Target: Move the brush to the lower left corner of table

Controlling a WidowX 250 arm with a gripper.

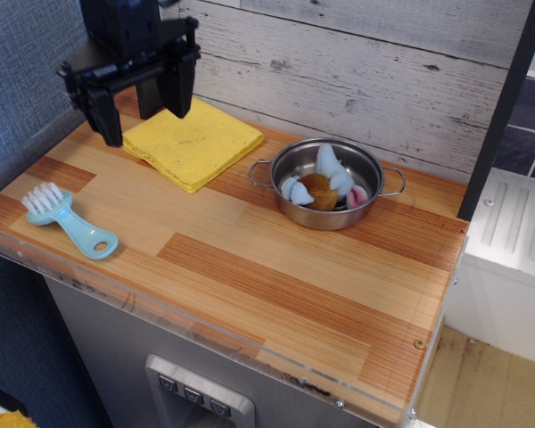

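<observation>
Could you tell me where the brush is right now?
The brush lies flat near the table's front-left corner, forward of the yellow cloth.

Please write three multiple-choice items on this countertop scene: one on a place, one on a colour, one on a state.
1. Where does the brush lie?
A. In the pot
B. On the table near its front left corner
C. On the cloth

2. What colour is the folded cloth?
A. Yellow
B. Red
C. Green

3. How is the gripper?
A. Shut on the brush
B. Shut on the pot's handle
C. Open and holding nothing

Answers:
1. B: the brush rests on the table by the left front rim.
2. A: the cloth beside the pot is yellow.
3. C: the fingers stand apart above the bare table, nothing between them.
</observation>
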